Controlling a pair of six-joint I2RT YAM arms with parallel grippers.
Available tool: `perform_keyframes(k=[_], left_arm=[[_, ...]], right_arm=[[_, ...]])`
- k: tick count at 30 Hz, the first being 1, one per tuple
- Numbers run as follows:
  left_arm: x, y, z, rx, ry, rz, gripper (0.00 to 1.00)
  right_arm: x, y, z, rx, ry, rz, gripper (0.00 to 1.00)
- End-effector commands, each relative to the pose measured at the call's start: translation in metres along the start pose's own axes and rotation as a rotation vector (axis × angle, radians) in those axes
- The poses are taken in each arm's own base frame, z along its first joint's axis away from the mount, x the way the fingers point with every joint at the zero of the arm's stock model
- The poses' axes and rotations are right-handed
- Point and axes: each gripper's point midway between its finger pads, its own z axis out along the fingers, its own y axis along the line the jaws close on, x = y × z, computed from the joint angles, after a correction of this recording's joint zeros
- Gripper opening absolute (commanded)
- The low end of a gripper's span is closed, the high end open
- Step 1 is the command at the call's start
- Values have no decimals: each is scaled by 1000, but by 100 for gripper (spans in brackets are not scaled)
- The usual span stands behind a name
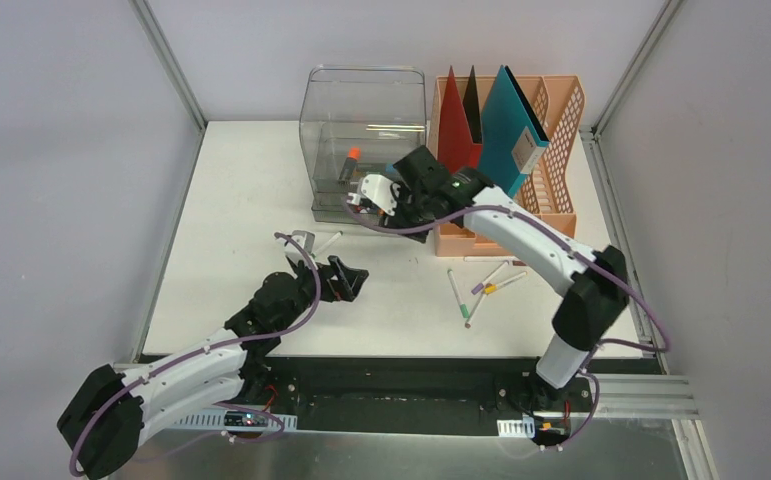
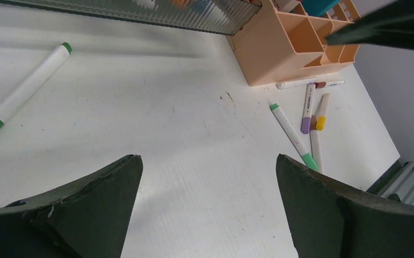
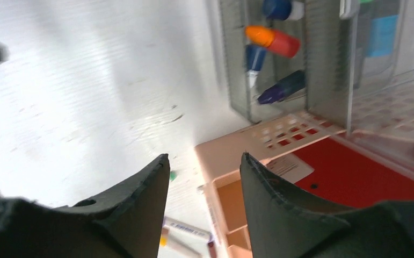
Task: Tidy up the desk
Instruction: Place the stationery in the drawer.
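Observation:
The desk (image 1: 241,190) is a white tabletop with loose markers on it. One white marker (image 1: 328,241) lies near the middle, and a green-tipped marker (image 1: 458,295) lies in a small cluster at the front right. My left gripper (image 1: 346,280) hovers low over the desk's middle, open, with nothing between its fingers (image 2: 209,158). A green-capped marker (image 2: 22,94) lies to its left, the cluster (image 2: 306,121) to its right. My right gripper (image 1: 371,195) is at the front of the clear drawer box (image 1: 361,110), open and empty (image 3: 204,156).
The clear box (image 3: 280,59) holds an orange-red marker (image 3: 273,40) and a purple one (image 3: 282,87). A peach file rack (image 1: 551,150) with red and teal folders stands at the back right. Grey walls and rails edge the desk.

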Motion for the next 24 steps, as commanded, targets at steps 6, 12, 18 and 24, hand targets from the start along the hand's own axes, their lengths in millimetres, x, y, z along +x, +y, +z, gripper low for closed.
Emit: perform_keyframes(k=[6, 12, 18, 24], left_arm=[[-12, -20, 12, 89, -30, -82, 99], [-16, -28, 23, 116, -21, -111, 99], [-23, -36, 35, 146, -20, -118, 98], [-22, -34, 49, 167, -19, -188, 96]], right_arm=[[20, 40, -80, -176, -285, 120, 53], [51, 31, -106, -148, -410, 263, 52], [71, 26, -124, -141, -518, 382, 53], [77, 22, -129, -124, -534, 409, 53]])
